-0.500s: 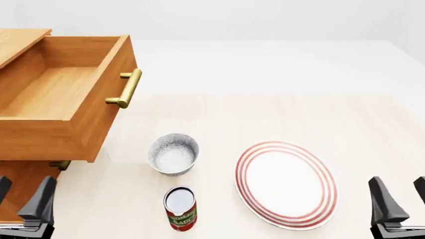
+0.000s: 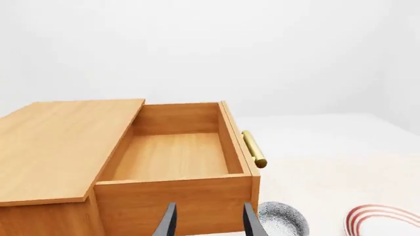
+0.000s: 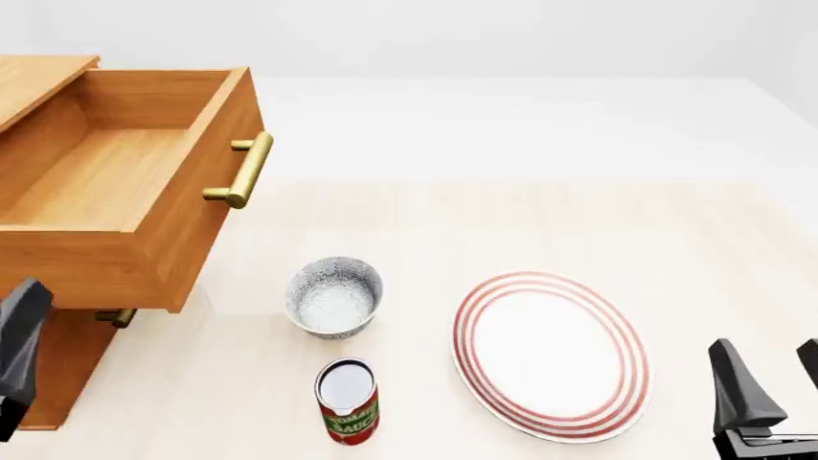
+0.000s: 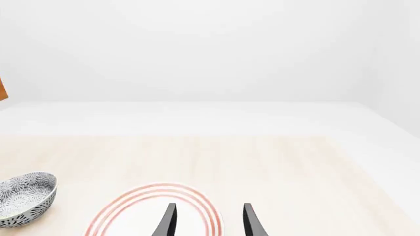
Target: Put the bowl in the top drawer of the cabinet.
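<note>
Hiding at the frame edge, left tool (image 3: pixel 15 355) half cropped.

The only lettering you have in view sits on the can (image 3: pixel 347 402), standing upright on the bench (image 3: pixel 511 220) just in front of the bowl (image 3: pixel 333 296). Its red label carries white print that seems to read "TOMATO SAUCE", though it is small and blurred in the front view. You will find nothing else legible on any other object.
</note>
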Robot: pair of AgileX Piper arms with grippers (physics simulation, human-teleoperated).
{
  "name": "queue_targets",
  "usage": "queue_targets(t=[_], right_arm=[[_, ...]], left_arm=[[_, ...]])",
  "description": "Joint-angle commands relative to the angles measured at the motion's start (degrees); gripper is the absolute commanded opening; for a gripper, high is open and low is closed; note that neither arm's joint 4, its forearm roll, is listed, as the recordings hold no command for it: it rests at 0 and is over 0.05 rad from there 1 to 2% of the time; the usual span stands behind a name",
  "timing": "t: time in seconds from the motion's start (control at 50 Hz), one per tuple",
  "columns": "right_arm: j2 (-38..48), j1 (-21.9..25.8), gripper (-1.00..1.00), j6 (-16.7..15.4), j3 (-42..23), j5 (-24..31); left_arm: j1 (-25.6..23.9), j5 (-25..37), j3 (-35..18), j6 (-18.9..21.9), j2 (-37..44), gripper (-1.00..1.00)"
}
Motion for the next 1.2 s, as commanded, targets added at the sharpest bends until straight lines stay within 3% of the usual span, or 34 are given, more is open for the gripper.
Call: queue_targets(t=[0.02,0.1,0.3,0.38,0.58,0.68,0.74,0.92,0.98,1.06,1.2], right_arm=[[0.0,0.0,1.00,0.0,0.0,0.0],[0.0,0.0,1.00,0.0,0.0,0.0],[-0.1,0.0,1.00,0.0,0.0,0.1],[-0.1,0.0,1.00,0.0,0.0,0.1],[0.0,0.0,1.00,0.0,0.0,0.0],[0.0,0.0,1.00,0.0,0.0,0.0],[0.0,0.0,1.00,0.0,0.0,0.0],[0.0,0.0,1.00,0.0,0.0,0.0],[0.0,0.0,1.00,0.0,0.0,0.0],[0.0,0.0,1.00,0.0,0.0,0.0],[0.0,0.0,1.00,0.0,0.0,0.0]], left_arm=[[-3.5,4.6,-12.9,2.4,5.8,1.00],[-5.1,5.4,-17.1,1.5,10.3,1.00],[-10.1,10.0,-28.9,7.5,23.4,1.00],[-12.1,12.0,-33.9,7.0,27.4,1.00],[-16.6,18.7,-53.0,7.6,40.2,1.00],[-18.2,20.2,-57.9,11.7,44.4,1.00],[-18.6,23.3,-63.3,10.3,49.1,1.00],[-21.3,30.4,-78.0,13.1,60.8,1.00],[-22.2,31.8,-80.7,13.6,62.6,1.00],[-23.8,35.4,-83.9,10.6,66.5,1.00],[-26.2,38.8,-88.3,10.8,72.0,1.00]])
